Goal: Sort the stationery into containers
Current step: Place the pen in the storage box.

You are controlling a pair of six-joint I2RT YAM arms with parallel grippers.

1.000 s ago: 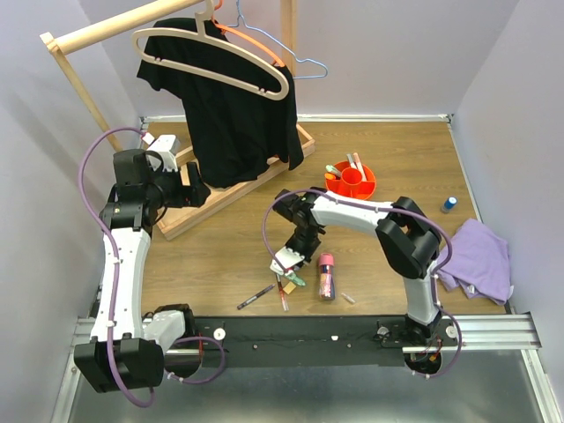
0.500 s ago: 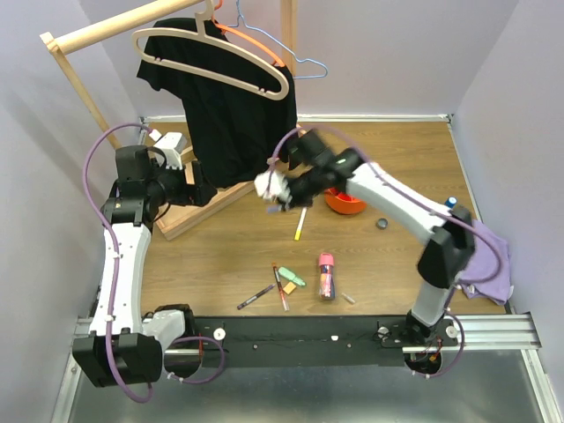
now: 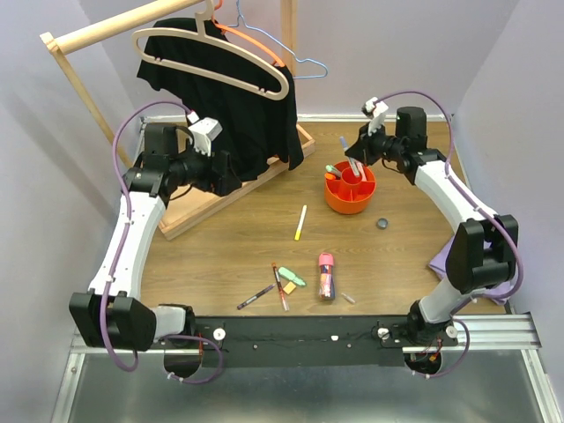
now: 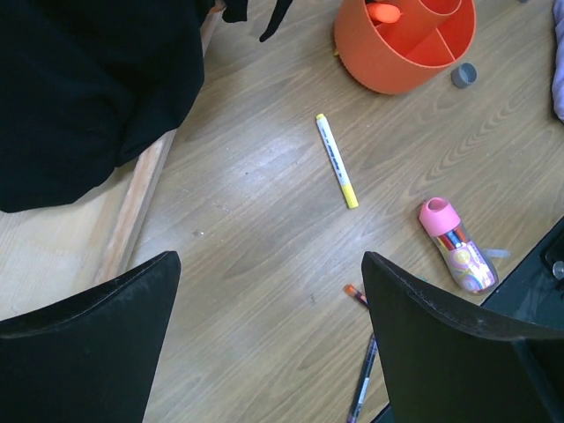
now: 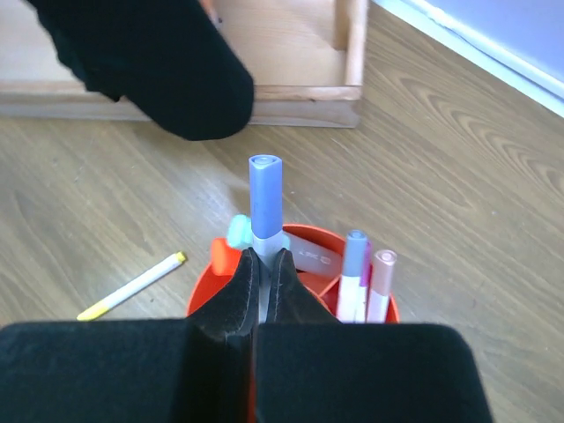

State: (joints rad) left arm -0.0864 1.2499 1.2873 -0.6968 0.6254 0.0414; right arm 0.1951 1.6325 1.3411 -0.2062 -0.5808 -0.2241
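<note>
The orange organiser (image 3: 350,196) stands at the back right of the table and holds several pens (image 5: 355,275). My right gripper (image 3: 354,161) hovers just over it, shut on a grey marker with a blue cap (image 5: 265,196) that points up from the fingertips (image 5: 238,291). A white marker with a yellow tip (image 3: 300,222) lies mid-table. Near the front edge lie the stubby pink tube (image 3: 326,275), a green highlighter (image 3: 293,280) and two slim pens (image 3: 280,287). My left gripper (image 4: 269,352) hangs open by the black shirt, high above bare wood, holding nothing.
A black shirt (image 3: 225,115) on hangers drapes over the wooden rack base (image 3: 189,216) at back left. A small dark cap (image 3: 382,224) lies right of the organiser. A purple cloth (image 3: 438,262) shows behind the right arm.
My right arm has swung from the pens near the front edge up and back to above the organiser, carrying the blue-capped marker. The left arm has shifted right toward the shirt.
</note>
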